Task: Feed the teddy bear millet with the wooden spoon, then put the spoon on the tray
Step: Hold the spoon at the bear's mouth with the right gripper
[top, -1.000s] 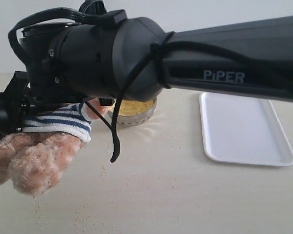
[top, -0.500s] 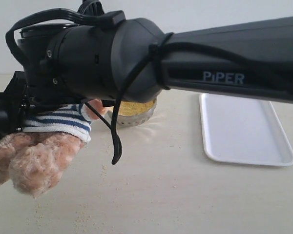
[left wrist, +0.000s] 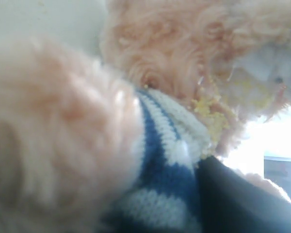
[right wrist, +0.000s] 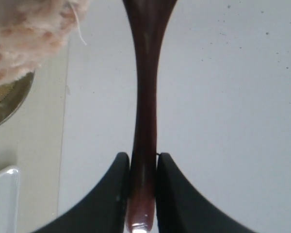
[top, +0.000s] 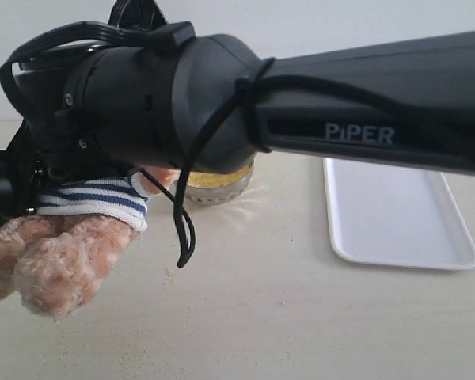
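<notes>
Millet [left wrist: 208, 109] clings to the teddy bear's [left wrist: 150, 58] muzzle, so feeding looks about done; the left gripper [top: 32, 170] clamps the bear, and the right gripper [right wrist: 142, 160] pinches the wooden spoon [right wrist: 145, 97], not yet on the tray [top: 396, 214].

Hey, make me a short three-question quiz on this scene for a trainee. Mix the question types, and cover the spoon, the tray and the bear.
1. True or false: the visible part of the tray holds nothing.
2. What is the right gripper clamped on? A) the wooden spoon B) a fork C) the tray's edge
3. Short answer: what clings to the teddy bear near its muzzle?
Key: 1 true; 2 A; 3 millet grains.
</notes>
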Robot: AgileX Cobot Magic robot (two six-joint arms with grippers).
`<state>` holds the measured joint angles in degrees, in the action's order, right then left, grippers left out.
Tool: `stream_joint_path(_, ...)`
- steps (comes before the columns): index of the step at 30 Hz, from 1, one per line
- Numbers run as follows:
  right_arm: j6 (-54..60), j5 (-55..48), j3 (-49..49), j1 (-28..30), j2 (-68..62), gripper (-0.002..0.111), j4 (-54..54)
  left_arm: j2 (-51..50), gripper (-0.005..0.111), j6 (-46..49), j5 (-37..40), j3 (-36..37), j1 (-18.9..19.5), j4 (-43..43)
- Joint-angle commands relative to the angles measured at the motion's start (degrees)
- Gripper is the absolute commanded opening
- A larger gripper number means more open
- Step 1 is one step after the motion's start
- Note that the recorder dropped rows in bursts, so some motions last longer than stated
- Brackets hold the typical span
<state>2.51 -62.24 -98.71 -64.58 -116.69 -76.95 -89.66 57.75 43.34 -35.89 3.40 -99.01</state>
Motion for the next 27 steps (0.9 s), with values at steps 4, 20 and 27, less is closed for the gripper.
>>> stream_joint_path(4,-0.51,-0.49,0.30,-0.11,0.03,0.000,-1.12,0.18,0.005,-0.32,1.02,-0.33,-0.11,-0.93)
stream_joint_path(20,1.27,0.82,0.30,0.00,0.03,0.000,3.16,0.18,0.005,-0.32,1.02,-0.33,-0.11,-0.93)
stream_joint_path(27,-0.90,-0.28,0.30,0.00,0.03,0.000,4.78,0.18,0.005,-0.32,1.02,-0.33,-0.11,-0.93)
